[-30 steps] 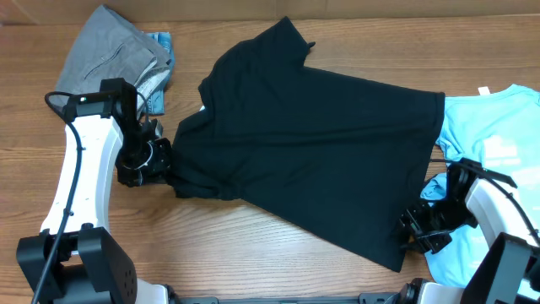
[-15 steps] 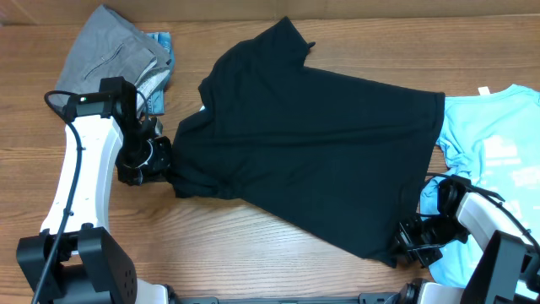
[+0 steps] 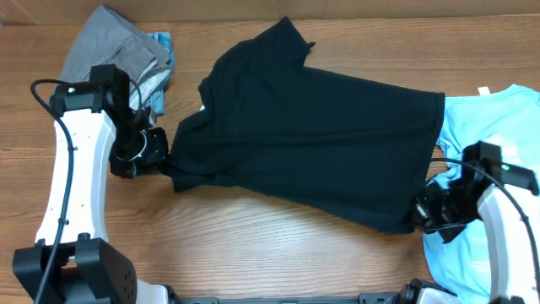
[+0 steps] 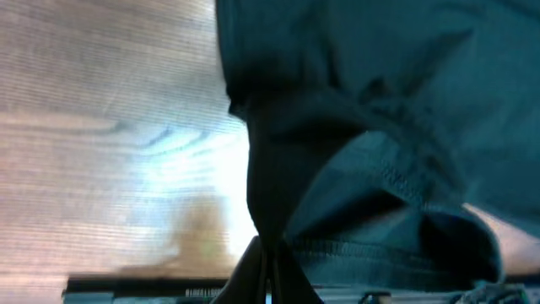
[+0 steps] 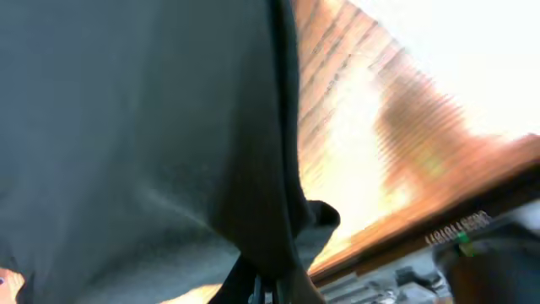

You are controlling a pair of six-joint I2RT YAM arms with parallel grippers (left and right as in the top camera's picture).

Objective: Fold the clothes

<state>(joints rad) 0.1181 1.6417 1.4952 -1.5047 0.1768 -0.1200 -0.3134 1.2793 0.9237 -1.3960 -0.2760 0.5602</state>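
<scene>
A black short-sleeved T-shirt (image 3: 312, 127) lies spread across the middle of the wooden table, its neck toward the left. My left gripper (image 3: 162, 160) is shut on the shirt's near left edge; the pinched cloth fills the left wrist view (image 4: 354, 118). My right gripper (image 3: 419, 213) is shut on the shirt's near right hem corner, lifted slightly; the black cloth (image 5: 152, 127) hangs from the jaws in the right wrist view. A light blue printed T-shirt (image 3: 498, 143) lies at the right edge, partly under my right arm.
A grey garment (image 3: 114, 55) with a bit of blue cloth (image 3: 160, 42) under it lies at the back left, just beyond my left arm. Bare wooden table (image 3: 253, 245) shows along the front.
My right gripper has pulled the shirt's near right corner up and toward the right, shortening the lower hem. My left arm has shifted slightly back and left with the cloth.
</scene>
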